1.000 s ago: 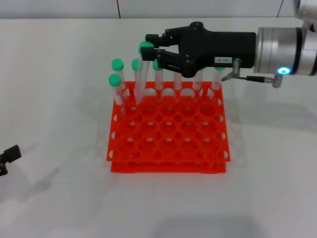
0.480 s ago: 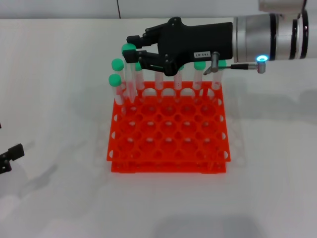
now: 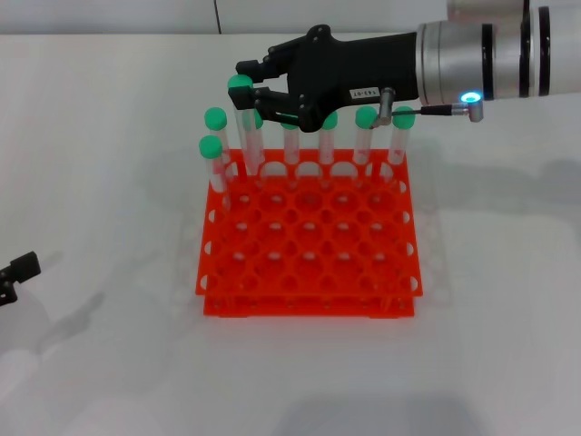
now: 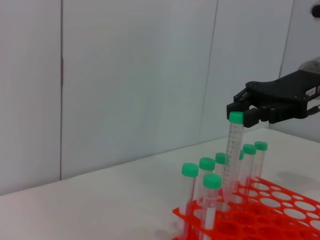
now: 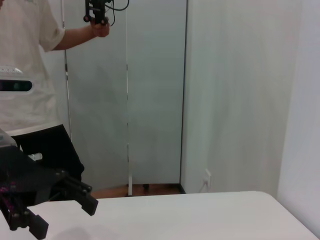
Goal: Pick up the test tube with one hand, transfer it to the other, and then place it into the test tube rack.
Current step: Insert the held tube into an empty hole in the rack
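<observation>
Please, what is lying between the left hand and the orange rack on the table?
Only bare white table, seen in the head view, between the left hand and the test tube rack.

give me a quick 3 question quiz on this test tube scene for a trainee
1. True or false: the right gripper holds the test tube by its green cap end.
2. Multiple choice: where is the tube's lower end? A) lying flat on the table B) at the back-left part of the test tube rack C) in the front row
3. Short answer: where is the left gripper?

Key
1. True; the fingers close around the tube top, seen also in the left wrist view.
2. B; whether it is fully seated cannot be told.
3. Low at the left edge of the head view, away from the rack.
</observation>
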You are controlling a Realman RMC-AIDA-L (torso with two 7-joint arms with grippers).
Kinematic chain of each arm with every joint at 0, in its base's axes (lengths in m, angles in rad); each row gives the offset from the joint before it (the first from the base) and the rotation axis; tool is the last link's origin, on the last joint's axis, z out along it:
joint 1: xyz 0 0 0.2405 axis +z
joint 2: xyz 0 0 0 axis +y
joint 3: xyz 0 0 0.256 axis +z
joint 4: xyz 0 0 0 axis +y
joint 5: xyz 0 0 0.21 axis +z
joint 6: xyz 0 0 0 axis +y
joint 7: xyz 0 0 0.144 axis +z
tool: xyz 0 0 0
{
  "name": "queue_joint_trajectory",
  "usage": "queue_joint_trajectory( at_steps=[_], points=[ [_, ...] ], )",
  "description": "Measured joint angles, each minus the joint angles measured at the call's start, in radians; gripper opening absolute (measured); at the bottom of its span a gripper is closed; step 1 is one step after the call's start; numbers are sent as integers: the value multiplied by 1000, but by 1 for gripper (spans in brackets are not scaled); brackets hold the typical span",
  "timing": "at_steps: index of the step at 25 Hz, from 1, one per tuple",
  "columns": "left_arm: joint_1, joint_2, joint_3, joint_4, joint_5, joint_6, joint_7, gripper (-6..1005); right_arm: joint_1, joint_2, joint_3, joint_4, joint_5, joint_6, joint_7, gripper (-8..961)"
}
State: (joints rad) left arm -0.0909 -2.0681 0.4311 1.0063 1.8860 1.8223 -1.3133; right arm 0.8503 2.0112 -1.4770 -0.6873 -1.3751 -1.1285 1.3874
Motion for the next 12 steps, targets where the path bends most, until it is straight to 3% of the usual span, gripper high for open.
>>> queue_joint_trajectory(
  at_steps=[12],
  points=[
    [-5,1,-2,0,3,0,-3,892,16,3,-12,6,-18,23,4,259]
  ],
)
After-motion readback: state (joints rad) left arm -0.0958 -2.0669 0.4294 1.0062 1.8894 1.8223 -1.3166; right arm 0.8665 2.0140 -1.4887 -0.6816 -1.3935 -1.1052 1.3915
